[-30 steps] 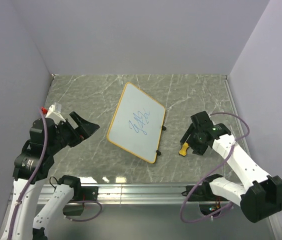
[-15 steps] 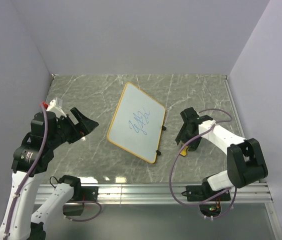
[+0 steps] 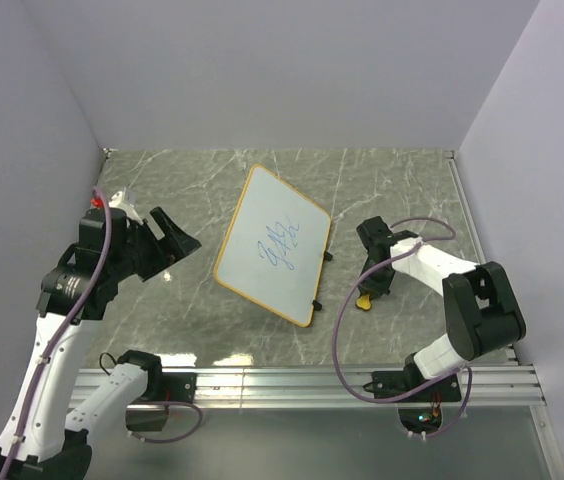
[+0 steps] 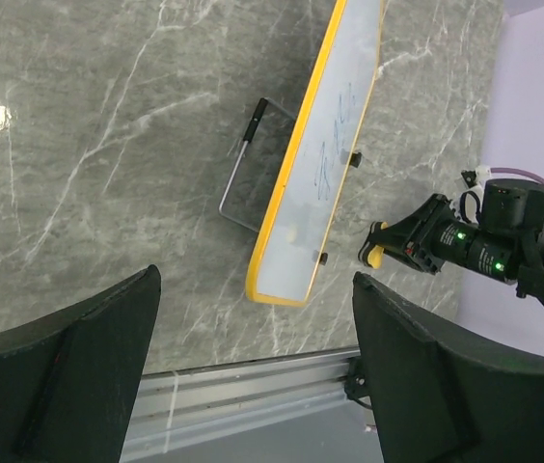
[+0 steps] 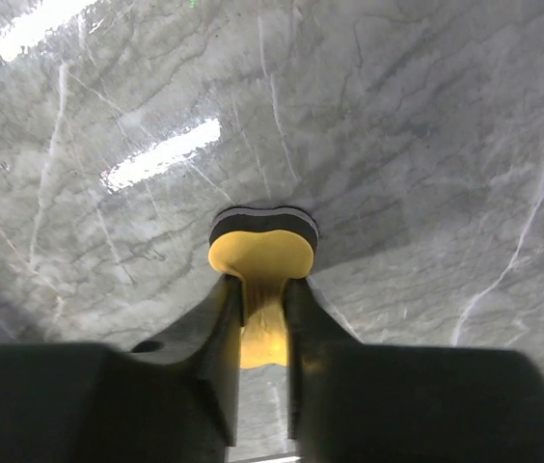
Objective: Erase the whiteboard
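The whiteboard (image 3: 273,245) is sitting near the middle of the table (image 3: 162,180), turned at a slant so one corner is pointing toward the back wall. A blue scribble (image 3: 282,243) is showing at its centre. Small black clips (image 3: 328,256) are sticking out from its right edge. In the left wrist view a thin wire stand (image 4: 243,174) is showing beside its long yellow edge.

The right claw (image 3: 370,290) is pinching the narrow waist of the yellow-and-black eraser (image 5: 260,256), just off the board's near right corner, with a strip of bare marble lying between them. The eraser is still touching the table.

The left claw (image 4: 253,367) is hanging with its fingers spread wide around nothing, well apart from the board's left edge, and open table is stretching between them.
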